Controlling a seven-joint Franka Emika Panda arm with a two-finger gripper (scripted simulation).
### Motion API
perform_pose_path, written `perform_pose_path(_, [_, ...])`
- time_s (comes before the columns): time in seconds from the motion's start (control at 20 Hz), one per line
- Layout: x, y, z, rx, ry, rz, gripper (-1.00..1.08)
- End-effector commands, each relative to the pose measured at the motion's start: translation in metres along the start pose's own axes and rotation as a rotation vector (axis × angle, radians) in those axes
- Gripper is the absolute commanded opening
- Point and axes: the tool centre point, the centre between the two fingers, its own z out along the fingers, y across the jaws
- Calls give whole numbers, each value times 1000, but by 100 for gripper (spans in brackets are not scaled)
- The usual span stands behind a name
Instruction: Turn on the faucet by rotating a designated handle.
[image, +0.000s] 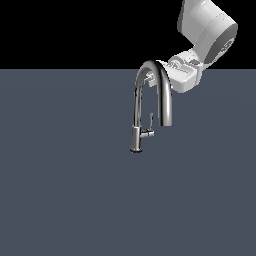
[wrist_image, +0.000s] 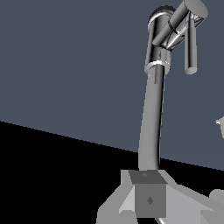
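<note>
Claw half cut off, opening unclear; faucet arch hides it; handle tiny.

exterior: high, distant, looking down | wrist: close, along spout | shared: faucet

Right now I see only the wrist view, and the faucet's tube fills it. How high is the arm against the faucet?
Observer: In the exterior view, the end of the arm is level with the top of the arch of the faucet, on the exterior view's right of it.
Operator: Where is the handle from there?
Observer: The handle sits low, just above the base, well below the end of the arm.
Operator: Does anything touch it?
Observer: No. Its blade stands upright and free, between the stem and the spout's open end.
</note>
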Motion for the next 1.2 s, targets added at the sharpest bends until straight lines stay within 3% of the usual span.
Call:
perform_pose_path(0.0, [20, 1, 2, 40, -51, 41, -100])
perform_pose_path(0.35, [71, 7, 12, 143, -178, 146, -100])
perform_pose_path(0.65, [102, 13, 23, 208, -257, 214, -100])
perform_pose_path(0.9, [115, 16, 29, 236, -291, 243, -100])
perform_pose_path(1.15, [115, 16, 30, 237, -293, 245, -100])
